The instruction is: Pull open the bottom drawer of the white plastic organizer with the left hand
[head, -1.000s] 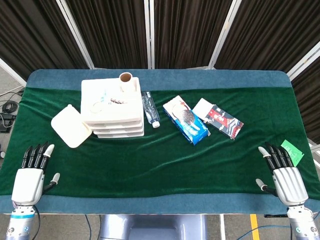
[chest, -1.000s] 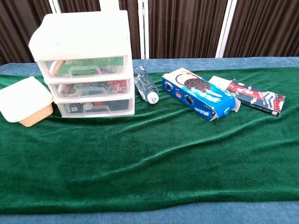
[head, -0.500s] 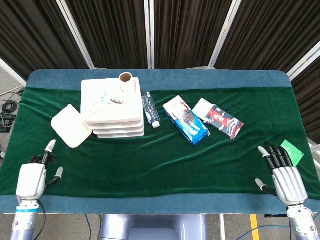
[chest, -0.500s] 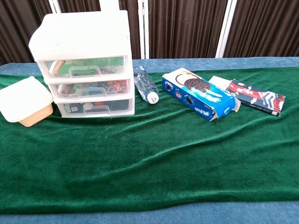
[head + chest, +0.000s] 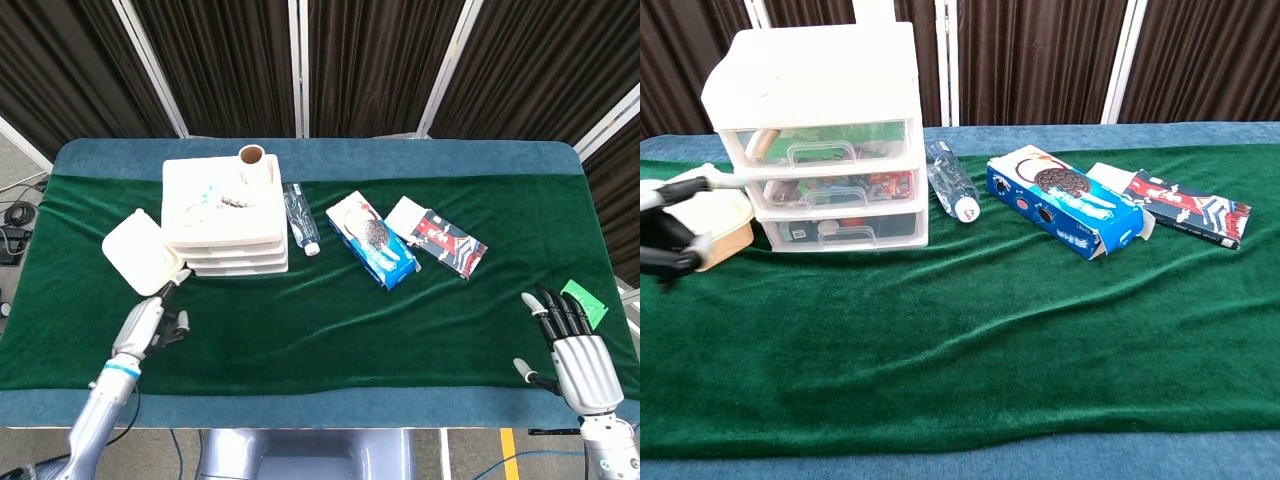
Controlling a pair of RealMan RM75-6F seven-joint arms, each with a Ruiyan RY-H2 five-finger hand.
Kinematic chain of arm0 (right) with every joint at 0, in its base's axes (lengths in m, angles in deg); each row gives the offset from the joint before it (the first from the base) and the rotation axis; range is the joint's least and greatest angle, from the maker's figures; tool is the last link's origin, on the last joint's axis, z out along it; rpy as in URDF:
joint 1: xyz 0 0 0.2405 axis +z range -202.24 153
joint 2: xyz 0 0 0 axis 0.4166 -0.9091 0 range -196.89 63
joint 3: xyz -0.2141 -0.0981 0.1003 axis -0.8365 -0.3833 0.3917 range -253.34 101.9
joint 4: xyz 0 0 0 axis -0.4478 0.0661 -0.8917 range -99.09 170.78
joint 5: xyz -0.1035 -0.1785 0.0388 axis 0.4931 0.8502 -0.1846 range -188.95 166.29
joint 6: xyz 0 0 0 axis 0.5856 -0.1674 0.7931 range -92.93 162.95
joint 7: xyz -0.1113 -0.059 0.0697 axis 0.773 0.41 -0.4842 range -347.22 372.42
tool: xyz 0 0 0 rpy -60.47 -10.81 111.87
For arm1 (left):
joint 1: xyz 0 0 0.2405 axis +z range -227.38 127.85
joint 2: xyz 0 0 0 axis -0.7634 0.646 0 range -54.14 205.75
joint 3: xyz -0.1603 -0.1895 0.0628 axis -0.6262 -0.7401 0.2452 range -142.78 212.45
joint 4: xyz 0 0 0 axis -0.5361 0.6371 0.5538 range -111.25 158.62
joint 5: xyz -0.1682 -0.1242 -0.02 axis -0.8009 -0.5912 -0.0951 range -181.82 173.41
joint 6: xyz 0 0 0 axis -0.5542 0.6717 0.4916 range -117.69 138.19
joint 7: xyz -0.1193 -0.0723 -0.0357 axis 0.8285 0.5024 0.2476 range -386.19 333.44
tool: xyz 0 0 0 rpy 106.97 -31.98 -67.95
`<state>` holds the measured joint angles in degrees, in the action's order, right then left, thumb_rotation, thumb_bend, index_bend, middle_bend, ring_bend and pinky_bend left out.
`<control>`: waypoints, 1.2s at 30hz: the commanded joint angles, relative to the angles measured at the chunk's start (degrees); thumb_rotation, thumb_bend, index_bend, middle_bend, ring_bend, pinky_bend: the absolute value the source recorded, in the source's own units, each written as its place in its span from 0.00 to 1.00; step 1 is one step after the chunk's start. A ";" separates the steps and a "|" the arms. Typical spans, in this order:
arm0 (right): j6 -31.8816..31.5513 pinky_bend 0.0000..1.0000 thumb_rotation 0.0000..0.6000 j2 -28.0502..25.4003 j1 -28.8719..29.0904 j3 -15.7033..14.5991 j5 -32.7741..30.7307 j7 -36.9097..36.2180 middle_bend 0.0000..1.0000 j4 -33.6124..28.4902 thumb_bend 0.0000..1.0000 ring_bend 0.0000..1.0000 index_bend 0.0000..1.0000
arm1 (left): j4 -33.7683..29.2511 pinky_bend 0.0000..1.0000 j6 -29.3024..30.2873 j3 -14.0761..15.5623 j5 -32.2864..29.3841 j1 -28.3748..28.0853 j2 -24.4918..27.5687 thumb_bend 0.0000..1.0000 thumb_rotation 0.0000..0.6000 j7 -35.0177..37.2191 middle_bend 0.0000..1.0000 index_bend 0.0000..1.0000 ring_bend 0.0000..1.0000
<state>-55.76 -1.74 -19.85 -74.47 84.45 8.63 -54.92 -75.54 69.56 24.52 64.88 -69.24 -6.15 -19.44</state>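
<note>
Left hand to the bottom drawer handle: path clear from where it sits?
Probably yes. The left hand hovers just in front and left of the organizer, holding nothing. The bottom drawer is closed, with bare green cloth before it. Only the lidded tub sits close by, off to the side.

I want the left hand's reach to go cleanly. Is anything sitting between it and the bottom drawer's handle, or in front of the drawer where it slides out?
The left hand is near the lidded container, left of the organizer. Between it and the bottom drawer only bare green cloth shows, and likewise in front of the drawer.
</note>
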 commanded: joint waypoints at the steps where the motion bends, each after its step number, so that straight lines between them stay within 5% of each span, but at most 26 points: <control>1: -0.11 0.00 1.00 -0.12 -0.04 0.05 -0.03 -0.24 0.00 -0.05 0.09 0.00 0.09 | 1.43 0.67 -3.06 -1.70 -2.89 -2.62 -1.84 0.73 1.00 2.01 0.91 0.03 0.78; 14: -1.03 0.00 1.00 -1.17 -0.24 0.29 0.17 -2.92 0.00 -0.22 0.09 0.00 0.09 | 5.84 0.67 -5.54 -4.38 -12.18 -7.97 -9.66 0.75 1.00 -0.42 0.91 0.13 0.78; 36: -1.08 0.00 1.00 -1.69 -0.25 0.44 0.03 -4.63 0.00 -0.11 0.09 0.00 0.09 | 10.50 0.67 -5.07 -5.97 -17.03 -11.72 -14.85 0.75 1.00 -2.57 0.91 0.11 0.78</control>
<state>-56.84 -3.43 -20.10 -74.03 84.48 4.00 -55.03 -65.36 64.60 18.69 48.11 -80.83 -20.84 -22.16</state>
